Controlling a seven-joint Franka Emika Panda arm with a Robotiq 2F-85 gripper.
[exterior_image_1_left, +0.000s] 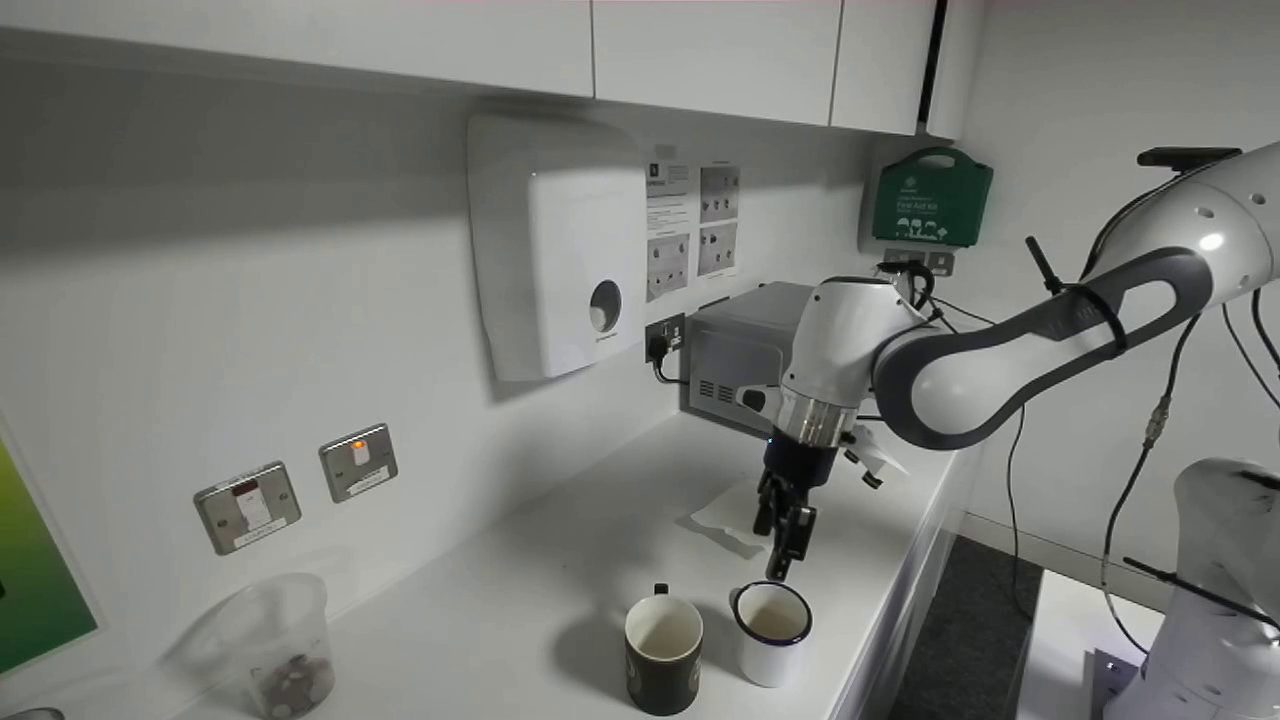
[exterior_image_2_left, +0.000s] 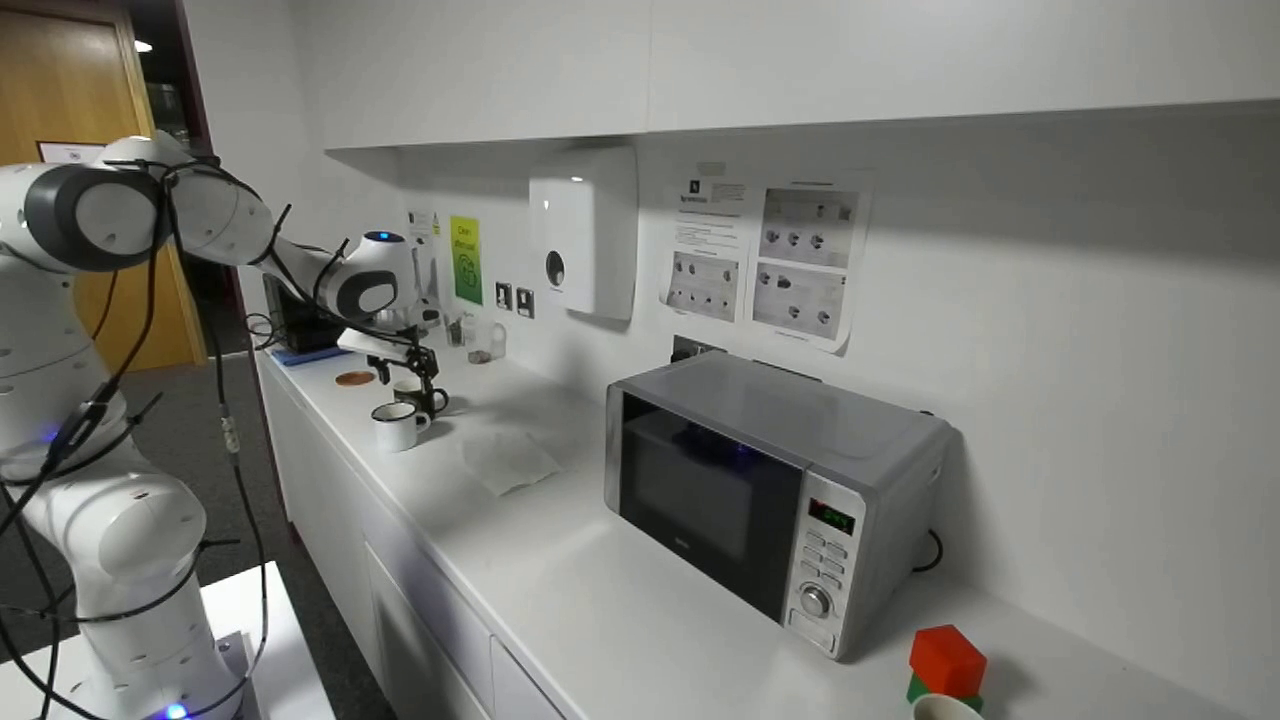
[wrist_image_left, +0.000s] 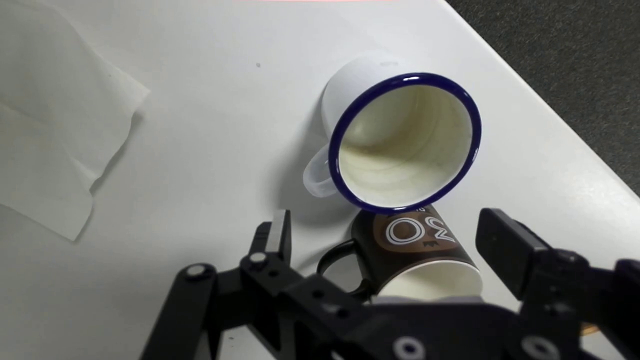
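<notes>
Robotiq gripper (wrist_image_left: 387, 234), jaws spread, above the bench (wrist_image_left: 200, 125) near a blue-rimmed white enamel mug (wrist_image_left: 405, 142), which stands upright beside a dark printed mug (wrist_image_left: 412, 245).

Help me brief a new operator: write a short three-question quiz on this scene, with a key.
1. What colour is the rim of the white mug?
2. How many mugs show in the wrist view: A, one; B, two; C, three?
3. True or false: the gripper is shut.

Key:
1. Dark blue.
2. B: the white mug and the dark mug.
3. False; its jaws stand apart.
</notes>
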